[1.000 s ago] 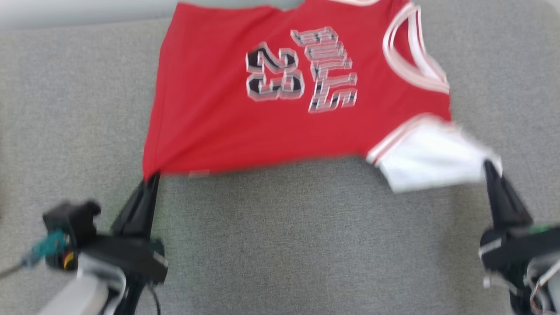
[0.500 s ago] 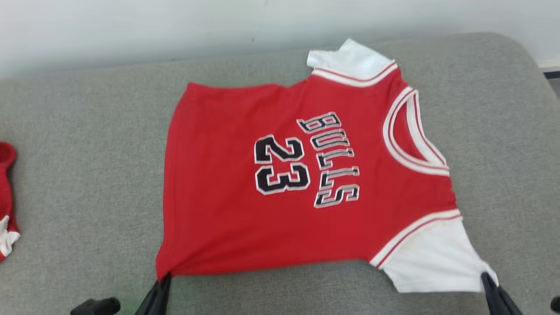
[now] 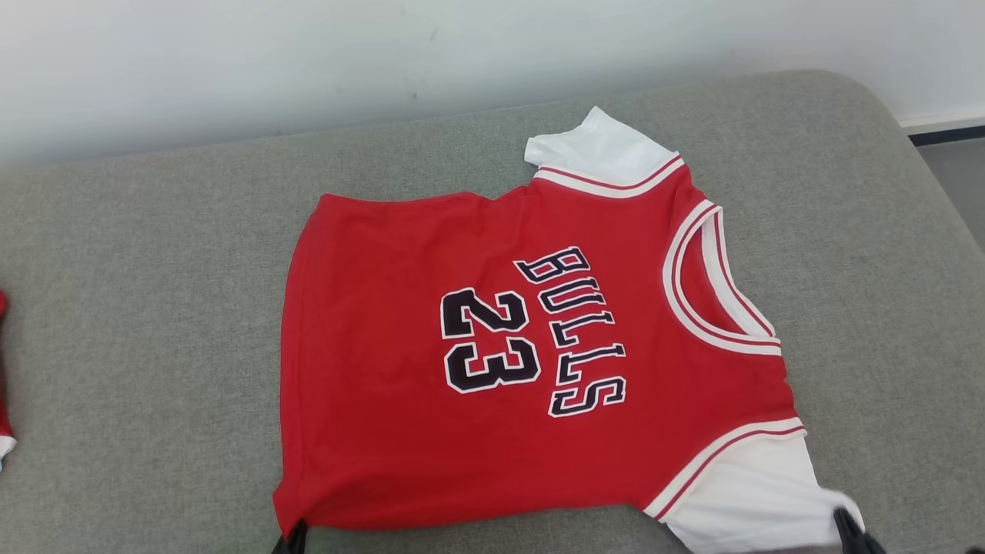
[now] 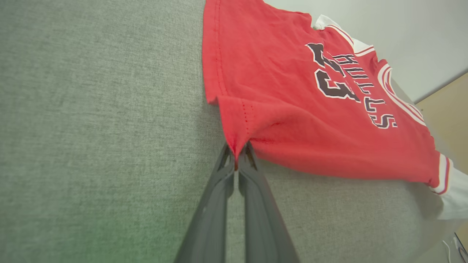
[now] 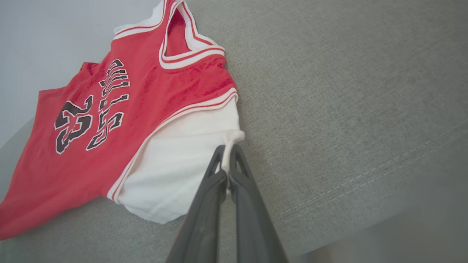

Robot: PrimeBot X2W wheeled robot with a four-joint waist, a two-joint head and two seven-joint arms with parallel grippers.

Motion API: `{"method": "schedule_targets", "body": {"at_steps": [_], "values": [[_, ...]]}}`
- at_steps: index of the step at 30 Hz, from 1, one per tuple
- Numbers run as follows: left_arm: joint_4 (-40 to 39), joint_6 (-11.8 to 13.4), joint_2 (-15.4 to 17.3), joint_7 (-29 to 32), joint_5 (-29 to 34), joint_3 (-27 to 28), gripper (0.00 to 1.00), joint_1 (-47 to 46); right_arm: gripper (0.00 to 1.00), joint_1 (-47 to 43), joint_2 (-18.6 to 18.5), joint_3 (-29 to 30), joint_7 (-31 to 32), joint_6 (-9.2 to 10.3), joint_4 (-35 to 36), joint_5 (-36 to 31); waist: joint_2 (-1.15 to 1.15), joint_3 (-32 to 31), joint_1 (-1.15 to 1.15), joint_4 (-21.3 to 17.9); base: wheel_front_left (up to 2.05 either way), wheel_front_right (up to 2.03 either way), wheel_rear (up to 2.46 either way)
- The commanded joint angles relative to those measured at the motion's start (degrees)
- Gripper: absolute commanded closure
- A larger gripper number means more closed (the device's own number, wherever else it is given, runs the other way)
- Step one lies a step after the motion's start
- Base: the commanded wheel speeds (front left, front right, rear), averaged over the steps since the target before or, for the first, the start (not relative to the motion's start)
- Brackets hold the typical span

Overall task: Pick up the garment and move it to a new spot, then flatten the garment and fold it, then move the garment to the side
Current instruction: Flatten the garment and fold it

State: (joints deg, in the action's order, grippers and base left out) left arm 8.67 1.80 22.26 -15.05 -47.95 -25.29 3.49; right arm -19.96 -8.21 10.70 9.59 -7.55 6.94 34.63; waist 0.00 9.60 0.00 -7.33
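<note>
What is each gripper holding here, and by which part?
Both hold the red jersey: the left gripper pinches its bottom hem corner, and the right gripper pinches the white sleeve by its edge.

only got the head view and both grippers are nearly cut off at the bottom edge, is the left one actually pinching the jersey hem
Observer: Yes. In the left wrist view the left gripper is shut on the red bottom corner of the jersey.
Operator: and the right one, red part or white part
Observer: White. The right wrist view shows the right gripper shut on the edge of the white sleeve, with a small fold pinched in it.
Operator: is the held red corner lying flat
Observer: No. In the left wrist view it is puckered into a ridge at the grip, while the rest of the jersey lies spread on the grey cushion.
</note>
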Motion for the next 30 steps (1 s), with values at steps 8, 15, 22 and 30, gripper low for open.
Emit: {"method": "schedule_targets", "body": {"at_steps": [8,15,22,30], "values": [[-3.11,1.51,0.34,0.55,4.34,-0.74,1.0,-2.03,1.0,8.42,-1.68,0.41,1.49,0.14,4.23,2.2,0.0,0.34,0.0,1.36,0.0,0.0,0.0],[-5.4,1.49,1.38,3.5,5.72,-1.44,1.0,-7.36,1.0,18.09,-4.36,0.56,5.35,0.14,1.41,0.75,0.0,1.17,0.0,3.23,0.0,0.0,0.0],[-1.25,0.24,0.24,5.24,5.54,-1.09,1.0,-15.64,1.0,30.84,-6.53,-1.89,6.61,0.14,-8.86,-0.41,0.0,2.51,0.0,3.94,0.0,0.0,0.0],[6.94,-1.84,-1.56,5.63,5.26,-1.49,1.0,-22.41,1.0,42.45,-8.43,-6.29,3.57,0.14,-22.48,-0.7,0.0,4.13,0.0,3.64,0.0,0.0,0.0]]}}
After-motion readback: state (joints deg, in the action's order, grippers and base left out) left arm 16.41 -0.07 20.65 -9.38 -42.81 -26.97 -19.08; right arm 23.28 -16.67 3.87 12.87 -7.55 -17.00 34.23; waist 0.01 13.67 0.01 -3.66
